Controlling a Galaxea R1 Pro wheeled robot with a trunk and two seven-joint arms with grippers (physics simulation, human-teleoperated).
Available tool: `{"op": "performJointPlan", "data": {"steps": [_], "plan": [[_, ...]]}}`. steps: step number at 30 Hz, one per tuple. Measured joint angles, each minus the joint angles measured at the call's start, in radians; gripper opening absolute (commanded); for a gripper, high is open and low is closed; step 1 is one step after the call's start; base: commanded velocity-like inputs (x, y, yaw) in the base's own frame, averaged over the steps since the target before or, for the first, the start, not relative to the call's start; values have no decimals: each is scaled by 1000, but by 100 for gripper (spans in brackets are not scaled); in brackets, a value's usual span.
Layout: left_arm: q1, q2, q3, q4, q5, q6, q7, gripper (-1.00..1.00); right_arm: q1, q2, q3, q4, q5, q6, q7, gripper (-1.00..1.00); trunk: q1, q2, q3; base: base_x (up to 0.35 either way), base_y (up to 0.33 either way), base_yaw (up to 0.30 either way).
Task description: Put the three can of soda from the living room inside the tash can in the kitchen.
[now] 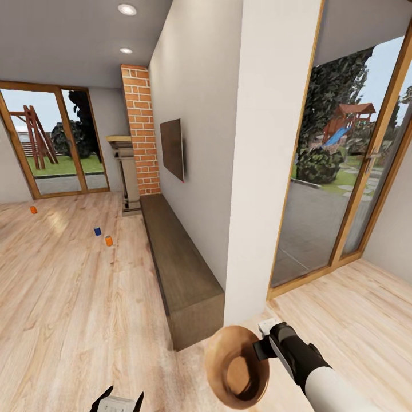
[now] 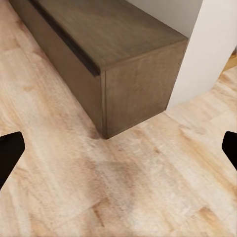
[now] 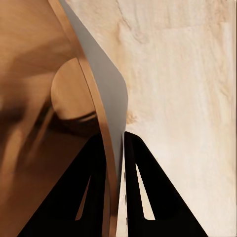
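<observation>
Three soda cans stand on the living room's wood floor: an orange can [image 1: 33, 210] far left, a dark blue can [image 1: 97, 231] and a second orange can [image 1: 109, 241] close together. My right gripper [image 1: 264, 348] is shut on the rim of the copper-brown trash can [image 1: 236, 367], which it holds tilted above the floor. In the right wrist view the fingers [image 3: 143, 192] pinch the trash can's wall [image 3: 59, 98], one inside and one outside. My left gripper [image 1: 117, 400] sits at the head view's lower edge, open and empty, its fingertips [image 2: 10, 150] spread wide over the floor.
A long dark low cabinet [image 1: 177, 269] runs along the wall; its end [image 2: 123, 69] is just ahead of my left gripper. A white wall corner [image 1: 269, 171] stands ahead, the brick fireplace [image 1: 140, 131] beyond. Glass doors [image 1: 343, 166] lie to the right.
</observation>
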Motion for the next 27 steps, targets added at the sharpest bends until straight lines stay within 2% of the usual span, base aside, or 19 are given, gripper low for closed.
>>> {"op": "performJointPlan", "data": {"steps": [3, 8, 14, 15, 16, 17, 19, 20, 21, 22, 24, 26, 27], "plan": [[0, 0, 0, 0, 0, 0, 0, 100, 0, 0, 0, 0, 12, 0, 0, -100, 0, 0, 0, 0, 0, 0], [-10, 2, 5, 27, 17, 7, -26, 100, 31, -20, -3, -20, 30, -26, 4, -100, 0, 0, 0, 0, 0, 0], [-13, 3, 10, 43, 22, 10, -41, 100, 69, -28, -2, -25, 53, -63, 11, -100, 0, 0, -2, 0, 0, 0], [-14, 3, 10, 44, 23, 10, -41, 100, 84, -29, -1, -22, 3, -74, -10, -100, 0, 0, -3, 0, 0, 0], [-14, 3, 11, 44, 22, 10, -42, 100, 85, -29, -2, -4, -103, -74, -41, -100, 0, 0, -4, 0, 0, 0], [-14, 3, 11, 45, 22, 10, -42, 100, 86, -29, 0, -10, -113, -75, 3, -100, 0, 0, -5, 0, 0, 0], [-14, 3, 12, 46, 22, 11, -42, 100, 86, -29, -3, -27, -106, -80, 168, -100, 0, 0, -8, 0, 0, 0], [-15, 3, 12, 46, 22, 11, -42, 100, 87, -27, -4, -22, -157, -69, 212, -100, 0, 0, -9, 0, 0, 0], [-15, 3, 12, 46, 22, 11, -42, 100, 87, -28, -5, -27, -163, -69, 241, -100, 0, 0, -11, 0, 0, 0], [-15, 3, 12, 47, 22, 11, -42, 100, 87, -28, -4, -28, -166, -68, 222, -100, 0, 0, -12, 0, 0, 0], [-15, 3, 12, 49, 22, 10, -42, 100, 87, -30, 0, -25, -88, -83, 165, -100, 0, 0, -15, 0, 0, 0], [-15, 3, 12, 52, 21, 10, -42, 100, 87, -30, 0, -24, -93, -82, 142, -100, 0, 0, -18, 0, 0, 0], [-15, 3, 12, 53, 21, 10, -42, 100, 87, -30, -4, -27, -96, -83, 172, -100, 0, 0, -20, 0, 0, 0]]}}
